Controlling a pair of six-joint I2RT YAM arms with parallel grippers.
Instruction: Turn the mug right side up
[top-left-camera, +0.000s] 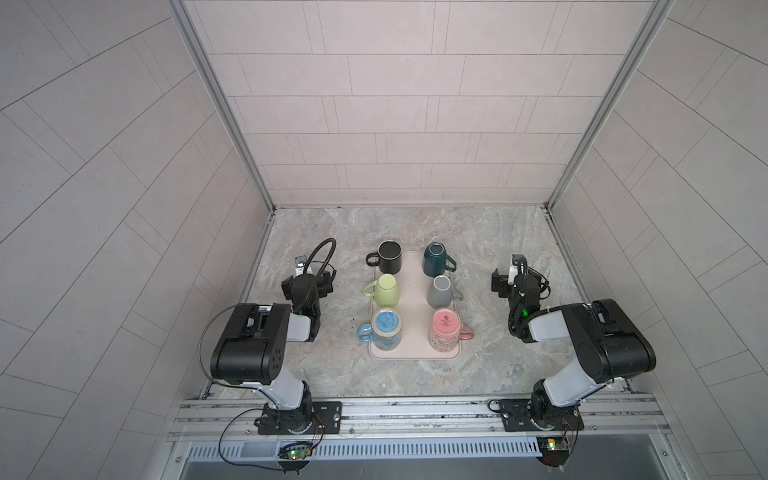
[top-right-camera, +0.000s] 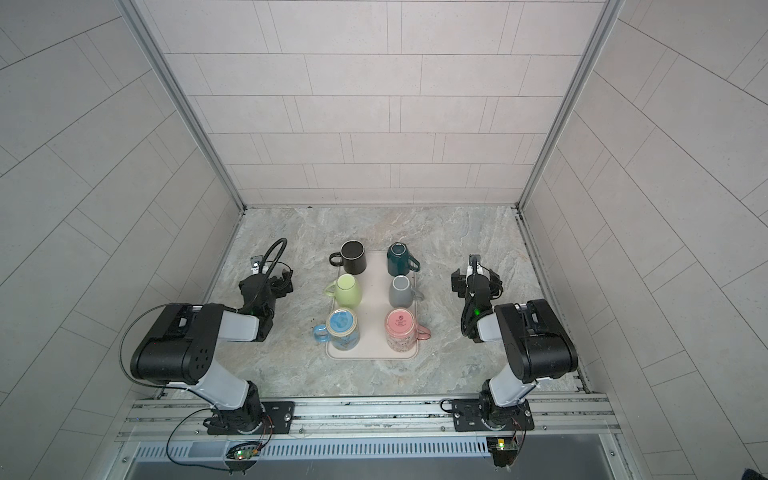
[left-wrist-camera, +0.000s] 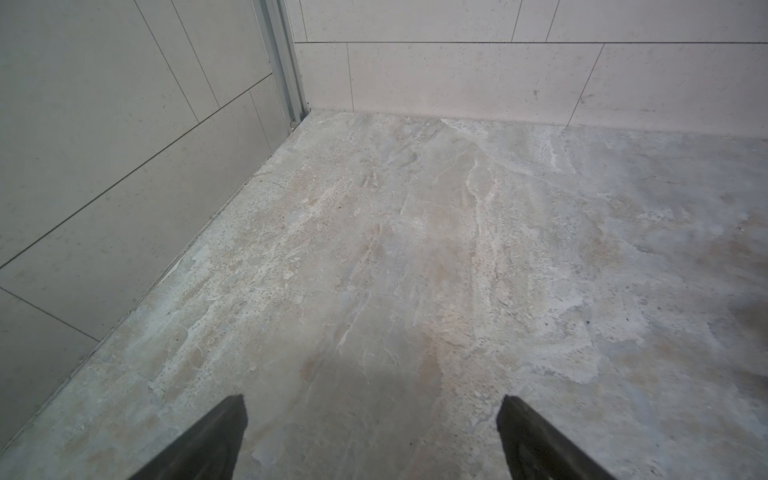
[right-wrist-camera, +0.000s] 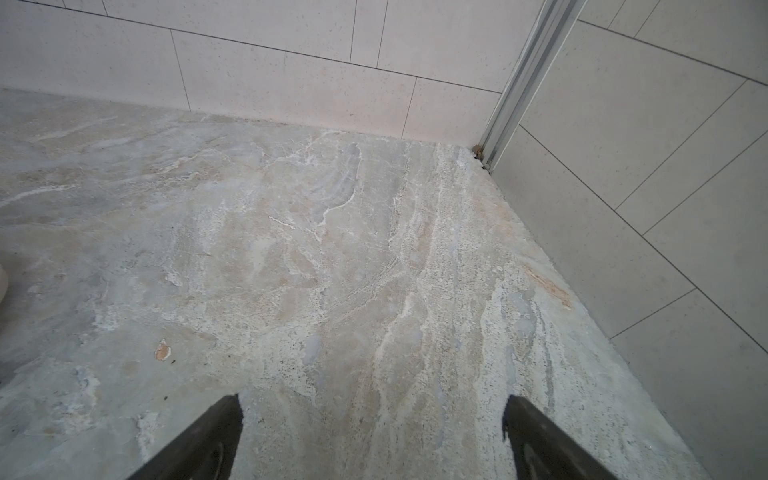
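Left hand (top-left-camera: 308, 284) is left of the tray, level with the middle row of mugs and well apart from all of them. Jaws wide, nothing between them; its wrist view shows only bare table. Right hand (top-left-camera: 518, 284) mirrors it right of the tray: jaws wide, holding nothing.

Count: 6 mugs, 1 tray, 2 hands.

Mugs stand in two columns of three on the pale pink rectangular tray (top-left-camera: 413, 307), mid-way across the grey marbled stone table (top-left-camera: 490, 232).
- Left column, far to near: glossy black ceramic mug (top-left-camera: 388, 257), light green rounded ceramic mug (top-left-camera: 384, 289), clear glass mug with blue base and blue handle (top-left-camera: 386, 331). Handles point left.
- Right column, far to near: dark teal ceramic mug (top-left-camera: 435, 259), plain grey ceramic mug (top-left-camera: 440, 290), pink patterned ceramic mug (top-left-camera: 444, 332). Handles point right.

Base-up:
- dark teal: ringed foot on top
- blue-handled glass: blue base on top
- pink: round stamp on the upturned base

Black looks mouth-up. Green and grey: can't tell from above.

Nearest mug to the left hand is green; nearest to the right hand is grey.
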